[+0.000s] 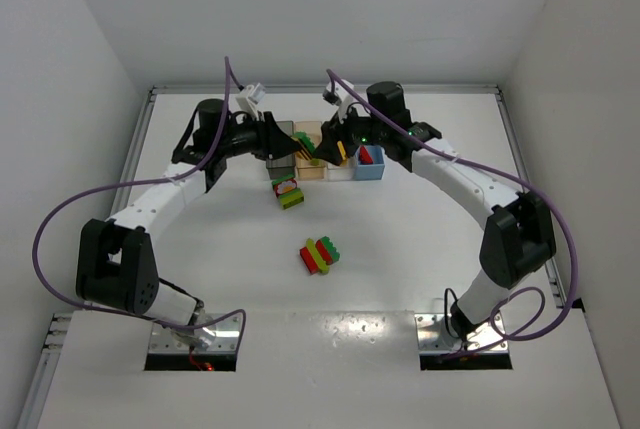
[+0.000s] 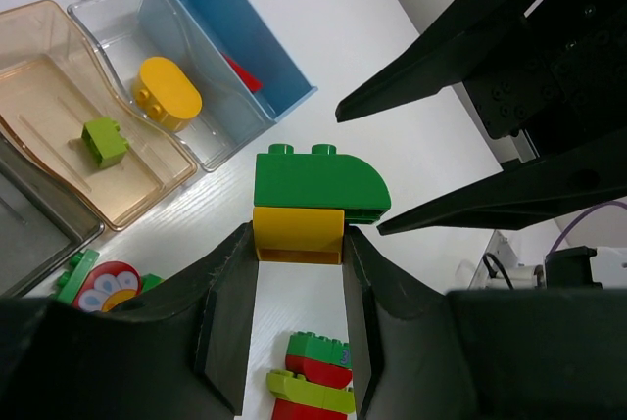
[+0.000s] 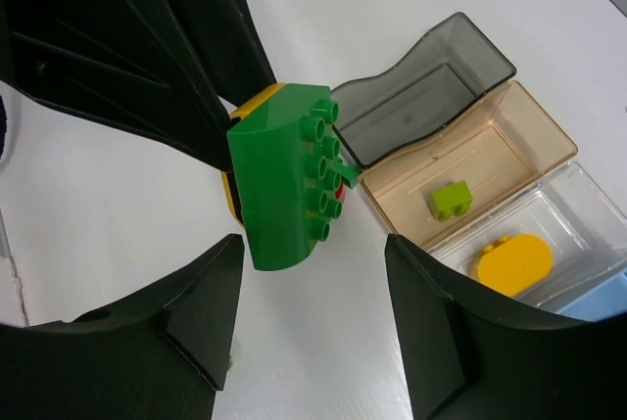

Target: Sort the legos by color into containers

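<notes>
My left gripper (image 2: 299,249) is shut on a yellow lego (image 2: 299,234) that has a dark green lego (image 2: 318,183) stuck on top, held above the table near the containers. My right gripper (image 3: 313,254) is open just short of that green lego (image 3: 279,185), which lies ahead of its fingertips and untouched. The containers stand in a row: dark grey (image 3: 431,68), tan (image 3: 509,136) with a lime lego (image 3: 451,200), clear (image 3: 588,214) with a yellow oval lego (image 3: 511,263), blue (image 2: 216,38) with a red lego (image 2: 245,75). From above, both grippers meet over the bins (image 1: 308,149).
A stuck-together cluster of red, lime and green legos (image 1: 320,254) lies mid-table. A second small cluster (image 1: 289,192) with a printed brick sits just in front of the bins. White walls close the table at the back and sides.
</notes>
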Tool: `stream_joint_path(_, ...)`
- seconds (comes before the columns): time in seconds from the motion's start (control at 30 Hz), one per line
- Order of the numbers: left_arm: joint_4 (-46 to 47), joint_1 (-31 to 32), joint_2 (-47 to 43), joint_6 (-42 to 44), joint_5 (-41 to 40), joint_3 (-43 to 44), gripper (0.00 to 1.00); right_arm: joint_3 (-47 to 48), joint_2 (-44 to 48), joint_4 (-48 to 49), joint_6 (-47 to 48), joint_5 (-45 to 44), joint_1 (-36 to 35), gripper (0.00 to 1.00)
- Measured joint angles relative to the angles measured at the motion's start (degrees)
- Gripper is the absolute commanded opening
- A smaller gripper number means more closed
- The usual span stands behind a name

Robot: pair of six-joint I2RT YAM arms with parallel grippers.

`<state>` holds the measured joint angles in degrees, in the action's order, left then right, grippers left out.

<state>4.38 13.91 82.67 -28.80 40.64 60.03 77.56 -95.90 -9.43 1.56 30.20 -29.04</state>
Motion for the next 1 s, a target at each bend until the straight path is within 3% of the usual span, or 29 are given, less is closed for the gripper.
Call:
stream_joint_path(0.33, 0.3, 0.0, 0.0, -0.1, 0.3, -0.1, 0.11, 0.0, 0.0, 0.3, -0.1, 0.9, -0.1, 0.54)
stream_joint_path(0.73, 1.1, 0.0, 0.0, -0.4, 0.5, -0.2, 0.11, -0.2, 0.0, 0.3, 0.0, 1.4, -1.4, 0.54)
stream_joint_path(1.0, 1.4, 0.4, 0.0, -0.4, 0.5, -0.4, 0.11, -1.4, 0.0, 0.7, 0.2, -1.2, -1.9, 0.43)
